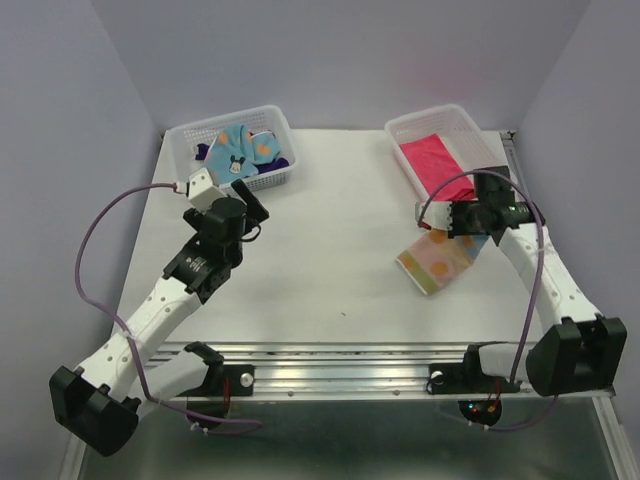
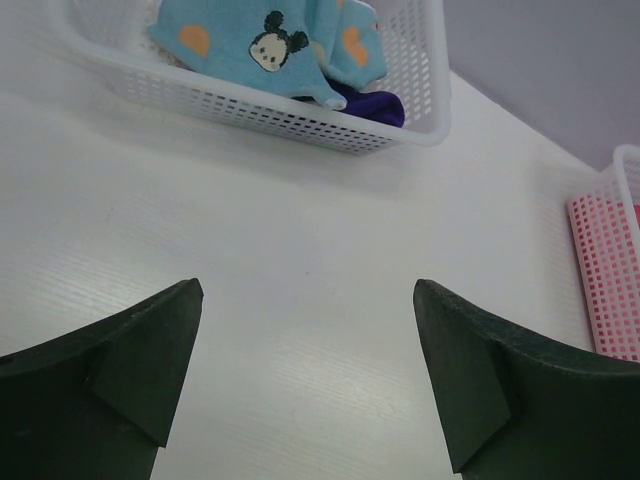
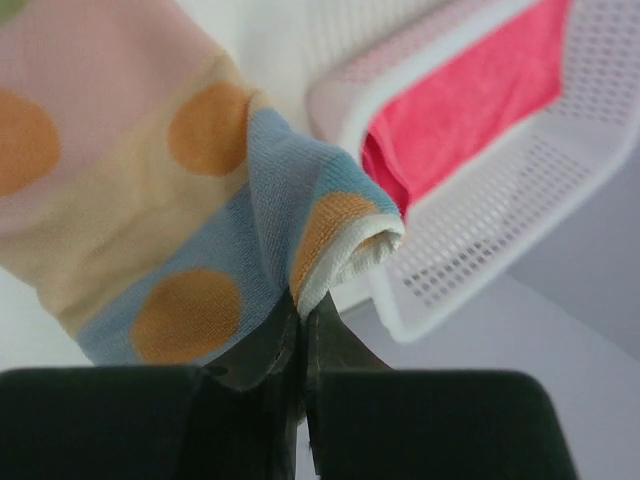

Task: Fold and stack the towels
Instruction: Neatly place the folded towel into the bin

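A folded spotted towel (image 1: 441,262), peach, cream and light blue with orange spots, lies on the table at the right. My right gripper (image 1: 462,236) is shut on its far corner (image 3: 330,240), lifting that edge. A bright pink-red towel (image 1: 435,160) lies in the right basket (image 1: 409,125), also in the right wrist view (image 3: 470,100). A light blue cartoon towel (image 1: 240,148) and a dark purple one (image 2: 372,104) lie in the left basket (image 1: 275,119). My left gripper (image 1: 252,205) is open and empty above bare table in front of that basket (image 2: 300,120).
Grey walls enclose the table on three sides. A metal rail (image 1: 330,365) runs along the near edge by the arm bases. A purple cable (image 1: 95,250) loops off the left arm. The right basket's edge shows in the left wrist view (image 2: 610,280).
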`<action>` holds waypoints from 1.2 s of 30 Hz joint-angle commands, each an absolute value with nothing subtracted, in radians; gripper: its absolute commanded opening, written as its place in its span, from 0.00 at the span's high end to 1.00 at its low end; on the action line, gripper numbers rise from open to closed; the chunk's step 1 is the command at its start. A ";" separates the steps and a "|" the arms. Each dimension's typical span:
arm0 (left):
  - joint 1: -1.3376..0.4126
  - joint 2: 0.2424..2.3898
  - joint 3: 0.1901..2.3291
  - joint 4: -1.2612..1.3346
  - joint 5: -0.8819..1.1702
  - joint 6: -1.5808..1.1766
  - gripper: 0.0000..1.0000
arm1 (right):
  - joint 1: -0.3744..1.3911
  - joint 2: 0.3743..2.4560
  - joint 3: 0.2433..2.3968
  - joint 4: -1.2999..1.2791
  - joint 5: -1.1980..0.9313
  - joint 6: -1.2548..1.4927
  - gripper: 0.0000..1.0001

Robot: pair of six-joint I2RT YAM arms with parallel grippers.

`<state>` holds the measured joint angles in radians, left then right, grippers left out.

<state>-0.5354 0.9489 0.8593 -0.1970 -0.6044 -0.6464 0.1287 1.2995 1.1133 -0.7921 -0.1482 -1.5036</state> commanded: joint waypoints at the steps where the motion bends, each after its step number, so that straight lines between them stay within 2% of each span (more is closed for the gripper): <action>1: -0.531 0.933 0.914 -0.221 -0.689 -0.618 0.01 | 0.046 1.195 1.068 -0.684 -0.227 -1.655 0.99; 5: -0.529 0.914 0.914 -0.236 -0.706 -0.630 0.01 | -0.011 1.242 1.091 -0.655 -0.201 -1.678 0.99; 12: -0.529 0.897 0.914 -0.251 -0.716 -0.637 0.01 | -0.052 1.290 0.945 -0.053 -0.225 -1.576 0.99; 17: -0.528 0.899 0.914 -0.261 -0.723 -0.647 0.01 | -0.080 1.304 0.950 0.067 -0.325 -1.546 0.99; 25: -0.528 0.877 0.908 -0.278 -0.733 -0.652 0.01 | -0.084 1.287 0.950 0.121 -0.342 -1.586 0.99; 28: -0.528 0.867 0.908 -0.279 -0.738 -0.652 0.01 | -0.084 1.293 0.942 0.214 -0.362 -1.572 0.99; 36: -0.528 0.861 0.896 -0.267 -0.730 -0.664 0.01 | -0.084 1.411 1.020 0.296 -0.397 -1.566 0.99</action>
